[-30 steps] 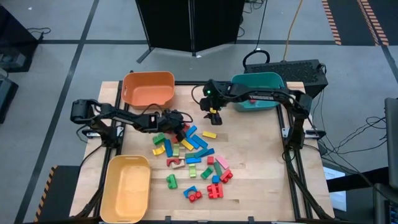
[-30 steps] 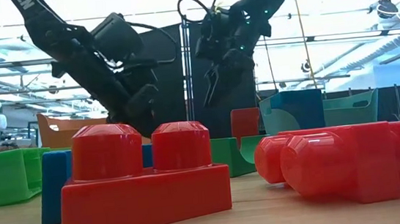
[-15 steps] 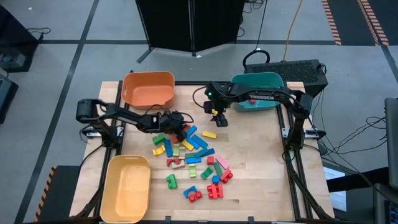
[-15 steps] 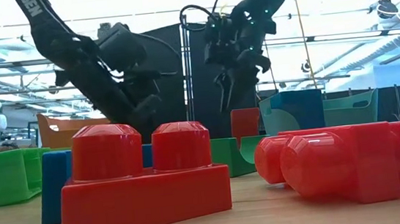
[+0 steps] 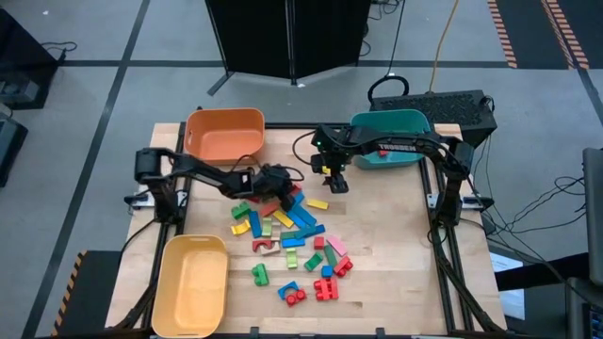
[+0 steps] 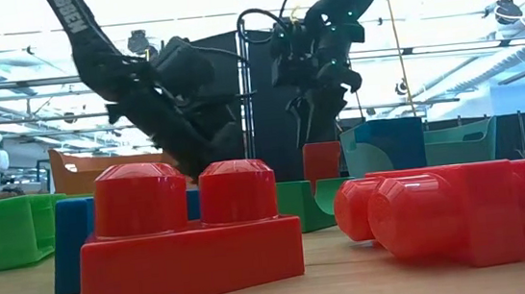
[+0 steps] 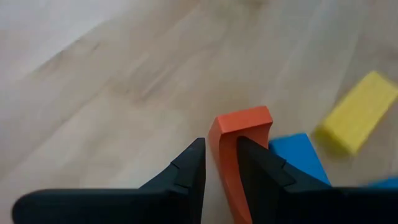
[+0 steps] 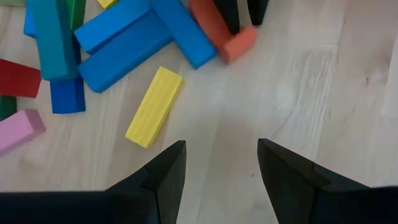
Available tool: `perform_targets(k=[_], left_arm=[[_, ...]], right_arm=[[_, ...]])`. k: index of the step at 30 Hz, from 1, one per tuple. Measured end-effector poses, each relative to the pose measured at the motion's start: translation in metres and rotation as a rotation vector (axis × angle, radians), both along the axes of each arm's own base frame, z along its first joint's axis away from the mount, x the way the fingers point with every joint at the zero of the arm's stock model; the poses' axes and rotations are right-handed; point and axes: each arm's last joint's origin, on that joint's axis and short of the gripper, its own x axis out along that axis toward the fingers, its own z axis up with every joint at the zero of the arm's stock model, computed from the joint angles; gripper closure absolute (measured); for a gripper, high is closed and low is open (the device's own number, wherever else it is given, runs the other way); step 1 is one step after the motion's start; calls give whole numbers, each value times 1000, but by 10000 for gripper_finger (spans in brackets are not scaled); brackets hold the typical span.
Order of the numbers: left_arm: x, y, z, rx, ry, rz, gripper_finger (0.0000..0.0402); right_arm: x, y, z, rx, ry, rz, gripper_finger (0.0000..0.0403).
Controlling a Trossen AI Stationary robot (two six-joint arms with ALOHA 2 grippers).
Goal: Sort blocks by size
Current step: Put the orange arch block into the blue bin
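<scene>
Several coloured blocks (image 5: 287, 235) lie in a loose pile on the wooden table. My left gripper (image 5: 288, 188) is low at the pile's far edge, shut on a red arch block (image 7: 239, 134). That block also shows in the right wrist view (image 8: 231, 41). My right gripper (image 5: 332, 181) hangs open and empty above bare table, just right of the left one. It also shows in its own wrist view (image 8: 221, 163). A yellow bar (image 8: 154, 106) lies flat on the table just below and before the right gripper. My left gripper pinches one thin leg of the red arch block (image 7: 222, 155) between its two fingers. The fingers come slanting down from the table's left side. The block's other end (image 8: 239, 42) lies on the table, beside a blue bar (image 7: 300, 160).
An orange bin (image 5: 224, 135) stands at the far left, a teal bin (image 5: 388, 137) at the far right, a yellow bin (image 5: 193, 282) at the near left. Bare wood lies right of the pile. Red studded bricks (image 6: 189, 236) stand close to the low camera.
My left gripper has gone toward the table's right edge along the pile's far side. My right gripper has drifted a little toward the right and near edges, staying open.
</scene>
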Motion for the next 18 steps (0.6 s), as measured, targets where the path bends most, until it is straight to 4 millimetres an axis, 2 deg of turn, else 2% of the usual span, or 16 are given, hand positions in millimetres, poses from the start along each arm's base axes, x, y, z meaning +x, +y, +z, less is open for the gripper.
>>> perform_targets(k=[8,18], left_arm=[[32,5,0,28,-5,-72,308],[34,4,11,39,3,-111,308]], right_arm=[[-7,3,-2,36,75,-17,218],[-16,1,-4,58,164,-49,218]])
